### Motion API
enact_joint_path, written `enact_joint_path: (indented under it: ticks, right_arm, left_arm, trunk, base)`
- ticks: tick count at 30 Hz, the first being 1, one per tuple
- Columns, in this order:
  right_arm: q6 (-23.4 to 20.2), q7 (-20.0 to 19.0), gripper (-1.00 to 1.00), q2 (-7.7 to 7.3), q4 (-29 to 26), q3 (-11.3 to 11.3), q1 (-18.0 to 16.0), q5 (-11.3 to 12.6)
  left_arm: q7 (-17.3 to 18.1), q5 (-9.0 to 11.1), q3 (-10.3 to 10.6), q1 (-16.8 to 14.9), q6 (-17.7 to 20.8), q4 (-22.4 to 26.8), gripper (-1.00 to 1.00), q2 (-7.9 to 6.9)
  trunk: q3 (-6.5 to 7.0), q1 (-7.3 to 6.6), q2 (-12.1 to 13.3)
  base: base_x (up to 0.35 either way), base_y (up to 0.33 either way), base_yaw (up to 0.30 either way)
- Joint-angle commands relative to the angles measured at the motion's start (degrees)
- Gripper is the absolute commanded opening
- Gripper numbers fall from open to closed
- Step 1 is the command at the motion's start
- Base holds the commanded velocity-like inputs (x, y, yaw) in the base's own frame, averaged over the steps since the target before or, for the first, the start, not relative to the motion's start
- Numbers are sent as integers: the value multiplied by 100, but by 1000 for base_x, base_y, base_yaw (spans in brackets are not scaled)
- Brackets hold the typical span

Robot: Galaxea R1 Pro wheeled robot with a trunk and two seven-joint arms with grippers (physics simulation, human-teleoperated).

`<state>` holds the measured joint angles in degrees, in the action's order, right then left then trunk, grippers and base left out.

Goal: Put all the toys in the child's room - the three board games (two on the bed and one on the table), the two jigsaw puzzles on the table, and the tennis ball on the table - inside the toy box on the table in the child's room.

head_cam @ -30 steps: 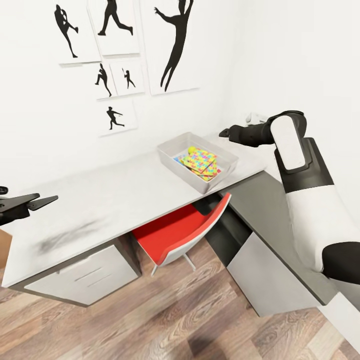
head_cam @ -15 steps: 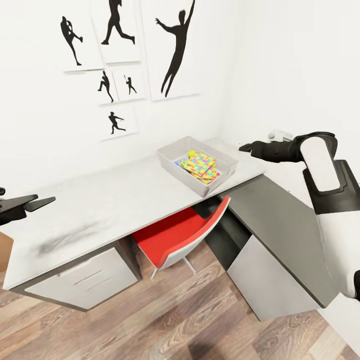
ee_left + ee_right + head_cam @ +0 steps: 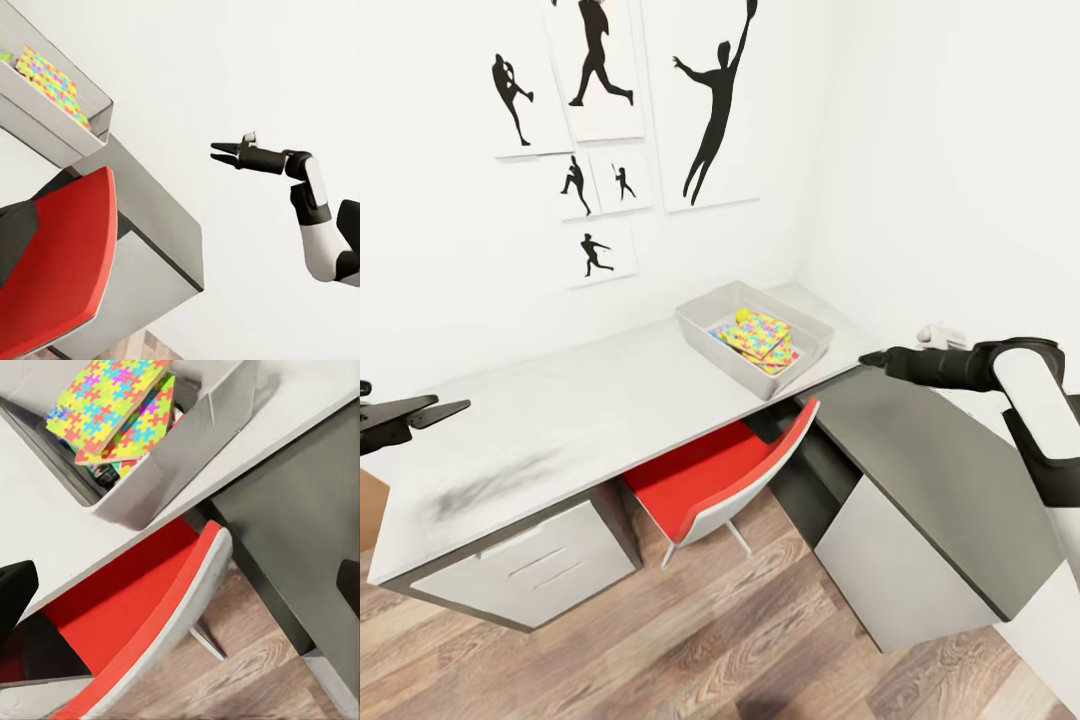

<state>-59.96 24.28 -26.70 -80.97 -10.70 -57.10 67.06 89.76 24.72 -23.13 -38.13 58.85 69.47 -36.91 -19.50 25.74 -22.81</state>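
The grey toy box [image 3: 732,366] stands at the right end of the light desk [image 3: 560,410]. Two colourful jigsaw puzzles [image 3: 760,332] lie stacked inside it, with the yellow tennis ball [image 3: 743,317] behind them. Edges of other flat boxes peek from under the puzzles [image 3: 105,397]; I cannot tell what they are. My right gripper [image 3: 865,358] hangs open and empty just right of the box, over the dark side desk. The left wrist view shows the same gripper [image 3: 214,151] with its fingers apart. My left gripper [image 3: 445,408] is open and empty at the desk's far left end.
A red chair [image 3: 710,470] is tucked under the desk below the toy box. A dark side desk [image 3: 920,470] with a white cabinet runs along the right wall. Drawers [image 3: 525,560] sit under the desk's left end. Wooden floor lies in front.
My right arm has swung down and to the right, from the wall behind the toy box to beside the desk's corner. The view has shifted slightly. The left gripper has barely moved.
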Motion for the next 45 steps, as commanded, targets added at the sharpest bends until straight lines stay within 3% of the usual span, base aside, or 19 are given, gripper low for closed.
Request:
enact_joint_path:
  ticks: [1,3,8,14,20,26,31,35,40,42,45]
  right_arm:
    - [-4,60,100,-41,-21,-11,68,110]
    - [-4,60,100,-126,-104,-11,390,262]
    - [35,60,100,-176,-305,12,1130,366]
    - [32,60,100,-183,-559,144,1617,391]
    - [91,47,100,-130,-646,177,2386,389]
    - [527,41,100,-90,-655,176,3007,395]
    - [898,42,100,-20,-656,149,3515,368]
    - [1208,37,100,134,-655,129,3858,336]
    - [1448,38,100,452,-600,75,4167,298]
    - [1491,40,100,585,-597,-41,4207,204]
    - [1594,41,100,747,-594,-259,4237,-121]
  left_arm:
    - [24,-17,2,1,56,-22,100,-3]
    - [24,-84,0,76,40,-119,100,-7]
    - [24,-140,-6,262,15,-189,100,-9]
    - [24,-150,-7,410,5,-206,100,-41]
    - [24,-154,-6,692,-170,-227,100,-76]
    - [24,-159,0,930,-340,-309,100,-68]
    - [24,-139,1,1332,-763,-362,100,-28]
    - [24,-114,1,1661,-959,-410,100,-13]
    - [24,-79,-3,1927,-1086,-467,100,-7]
    - [24,-75,-5,2009,-1107,-503,100,-14]
    - [24,-65,-19,2140,-1116,-544,100,-49]
  trunk:
    - [-1,4,-11]
    - [18,4,-11]
    - [66,4,-11]
    - [123,4,-11]
    - [180,4,-11]
    - [237,4,-11]
    - [285,4,-11]
    - [323,4,-11]
    - [370,4,-11]
    - [389,4,-11]
    - [418,4,-11]
  base:
    - [0,0,0]
    - [0,0,0]
    - [0,0,0]
    - [0,0,0]
    - [0,0,0]
    - [0,0,0]
    - [-28,0,0]
    - [-86,0,0]
    - [-136,0,0]
    - [-152,0,0]
    - [-78,0,0]
